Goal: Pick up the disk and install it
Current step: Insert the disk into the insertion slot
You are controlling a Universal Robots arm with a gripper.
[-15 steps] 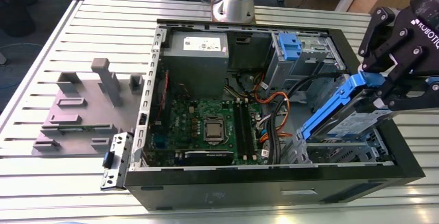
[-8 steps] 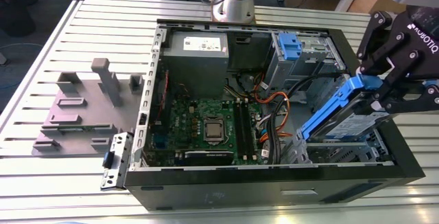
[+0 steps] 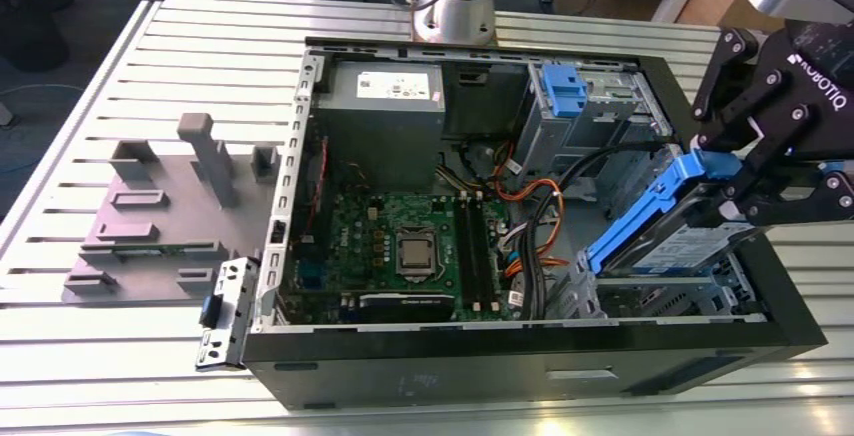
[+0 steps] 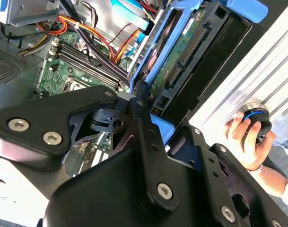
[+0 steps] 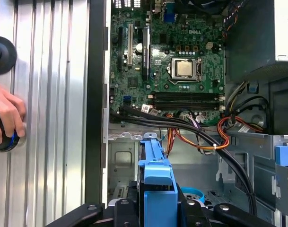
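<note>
1. The disk point(image 3: 678, 241) hung tilted over the open computer case point(image 3: 467, 376), at the case's edge on the exterior view's right and toward its near corner. Its raised end was in the claw and its lower end sloped down toward a metal drive bay point(image 3: 661, 291) there. I could not tell whether it touched the bay.
2. Blue rails ran along its sides. In the second wrist view the disk point(image 4: 181, 52) showed its green board side and connector.
3. The claw point(image 3: 747, 181) was clamped on the disk's upper end, a black finger on either side of the blue rail. Both wrist views showed that grip on the blue plastic point(image 5: 155, 170).
4. Inside the case, a green motherboard point(image 3: 400, 246) lay on the floor, with orange and black cables point(image 3: 534, 196) between it and the bay.
5. A grey power supply point(image 3: 380, 96) sat at the case's far edge.
6. The case stood on a slatted metal surface point(image 3: 160, 76). A grey fixture point(image 3: 160, 216) rested near the surface's edge on the exterior view's left.
7. A person's hand point(image 4: 245, 137) gripped a round black and blue object point(image 4: 255, 118) beside the case.
</note>
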